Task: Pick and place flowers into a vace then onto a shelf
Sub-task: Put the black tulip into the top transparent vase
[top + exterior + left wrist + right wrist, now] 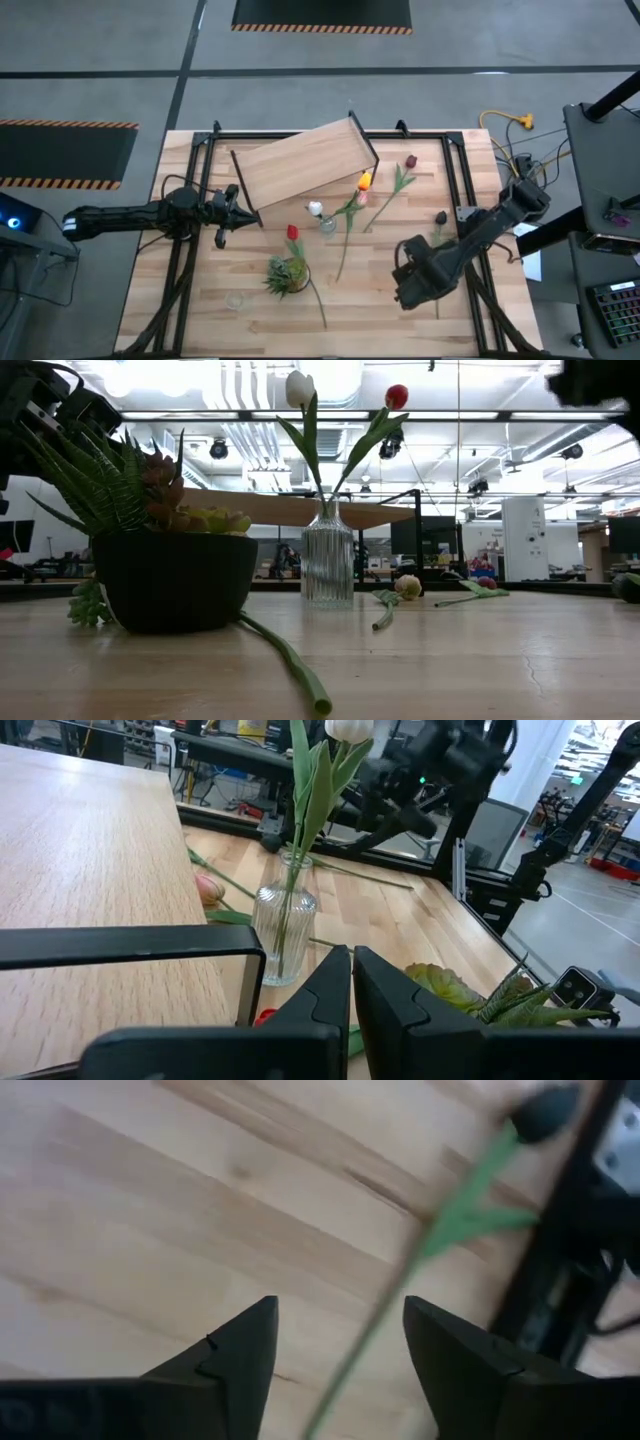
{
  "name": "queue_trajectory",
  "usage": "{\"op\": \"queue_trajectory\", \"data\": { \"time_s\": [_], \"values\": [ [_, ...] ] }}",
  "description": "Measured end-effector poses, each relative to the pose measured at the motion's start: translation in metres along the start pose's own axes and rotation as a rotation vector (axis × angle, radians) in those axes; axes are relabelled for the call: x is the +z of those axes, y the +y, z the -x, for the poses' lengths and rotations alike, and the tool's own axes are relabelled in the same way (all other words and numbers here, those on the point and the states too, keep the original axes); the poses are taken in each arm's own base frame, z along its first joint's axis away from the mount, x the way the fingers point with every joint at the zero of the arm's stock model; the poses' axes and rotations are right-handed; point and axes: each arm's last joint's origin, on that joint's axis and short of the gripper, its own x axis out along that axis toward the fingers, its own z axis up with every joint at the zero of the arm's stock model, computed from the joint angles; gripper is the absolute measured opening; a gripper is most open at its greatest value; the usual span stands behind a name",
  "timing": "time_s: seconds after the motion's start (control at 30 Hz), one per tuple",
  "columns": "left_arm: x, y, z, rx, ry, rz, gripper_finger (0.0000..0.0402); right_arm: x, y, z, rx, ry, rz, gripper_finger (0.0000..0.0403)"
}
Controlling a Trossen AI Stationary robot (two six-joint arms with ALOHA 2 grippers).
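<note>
While the right gripper [338, 1365] holds its jaws open astride the dark maroon flower's stem [455, 1215] on the bench [380, 300], six flowers show from above: two flowers in the vase [327, 225], four lying loose. The left wrist view shows the left gripper [352, 982] with jaws closed and empty beside the shelf [300, 160]

Light-wood slatted tabletop [200, 300] carrying everything. Rectangular light-wood shelf on black frame [300, 165] sitting just ahead of the closed left pincer [232, 215]. Dark-headed green-stemmed flower [470, 1215] lying between the parted right pincer [340, 1350] fingers. Ribbed clear glass vase [327, 226] standing between both pincers.
</note>
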Motion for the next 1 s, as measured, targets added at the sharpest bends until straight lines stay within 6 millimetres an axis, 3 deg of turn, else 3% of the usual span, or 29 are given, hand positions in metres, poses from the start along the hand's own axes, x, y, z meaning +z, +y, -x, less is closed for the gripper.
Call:
{"op": "queue_trajectory", "data": {
  "time_s": [0.17,0.33,0.8,1.0],
  "values": [
    [0.000,0.000,0.000,0.000,0.000,0.000,0.0001,-0.008,-0.010,-0.024,-0.089,0.003,-0.106,0.0247],
    [0.000,0.000,0.000,0.000,0.000,0.000,0.0001,-0.012,-0.010,-0.046,-0.069,0.024,-0.147,0.0265],
    [0.000,0.000,0.000,-0.001,0.000,0.000,0.0001,-0.012,-0.029,-0.087,-0.148,0.002,-0.176,0.0254],
    [0.000,0.000,0.000,0.000,0.000,0.000,0.0001,-0.009,-0.039,-0.098,-0.054,0.031,-0.209,0.0248]
  ]
}}
